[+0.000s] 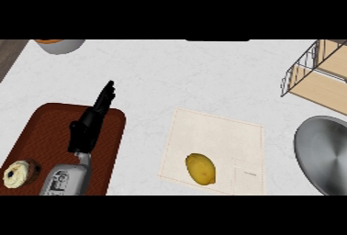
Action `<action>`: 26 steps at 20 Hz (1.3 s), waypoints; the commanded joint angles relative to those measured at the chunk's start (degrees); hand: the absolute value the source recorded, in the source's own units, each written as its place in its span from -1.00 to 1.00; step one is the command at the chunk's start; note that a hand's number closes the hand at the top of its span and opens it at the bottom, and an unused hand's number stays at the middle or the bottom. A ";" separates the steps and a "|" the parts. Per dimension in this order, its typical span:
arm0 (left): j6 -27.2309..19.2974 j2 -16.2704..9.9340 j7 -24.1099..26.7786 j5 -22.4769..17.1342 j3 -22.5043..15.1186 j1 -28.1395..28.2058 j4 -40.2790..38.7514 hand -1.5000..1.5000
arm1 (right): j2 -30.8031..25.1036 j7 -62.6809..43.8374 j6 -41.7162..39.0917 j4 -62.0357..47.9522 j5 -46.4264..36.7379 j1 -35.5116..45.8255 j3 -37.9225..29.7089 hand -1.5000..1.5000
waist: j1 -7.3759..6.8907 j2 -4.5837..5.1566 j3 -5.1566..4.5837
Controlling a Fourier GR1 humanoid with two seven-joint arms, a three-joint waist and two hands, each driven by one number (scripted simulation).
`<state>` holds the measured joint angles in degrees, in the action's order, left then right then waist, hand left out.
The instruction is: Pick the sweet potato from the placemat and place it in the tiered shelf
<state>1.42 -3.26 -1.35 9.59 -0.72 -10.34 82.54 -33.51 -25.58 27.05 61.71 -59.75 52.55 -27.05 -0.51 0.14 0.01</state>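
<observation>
On placemat [213, 142]: sweet potato [200, 169]; left hand [92, 124] fingers straight, empty, over brown tray [41, 124].

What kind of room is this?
Probably a kitchen: a pale counter holds a sweet potato on a placemat, a wire tiered shelf and a metal pan.

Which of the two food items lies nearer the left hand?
The round pastry on the brown tray, beside the left hand's forearm. The yellow sweet potato lies farther right on the beige placemat.
</observation>
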 commanded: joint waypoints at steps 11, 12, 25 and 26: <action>-0.54 0.10 -1.50 0.16 0.39 -0.17 0.91 0.00 | -0.10 -14.88 2.44 5.20 -6.19 -10.14 -1.08 -1.00 | 0.68 -0.25 -0.01; 0.77 -0.68 1.08 0.07 0.11 1.83 0.39 0.00 | -3.41 -15.30 -0.10 2.72 -5.76 -5.34 -1.33 -1.00 | 0.32 -0.18 -0.03; -0.87 0.53 1.52 0.82 0.16 1.48 -1.22 0.00 | -2.73 -16.08 -1.20 14.49 5.58 -6.35 -1.57 -1.00 | 0.45 -0.21 -0.04; 0.19 0.61 1.82 0.24 -0.62 3.00 0.56 0.00 | -5.13 -12.18 -1.53 14.82 10.21 -8.35 -5.11 -1.00 | 0.61 -0.27 -0.01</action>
<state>1.03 -2.82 -0.55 10.03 -0.76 -9.15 82.52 -37.55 -38.47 24.73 73.12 -53.18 45.62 -29.85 -0.04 -0.07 -0.02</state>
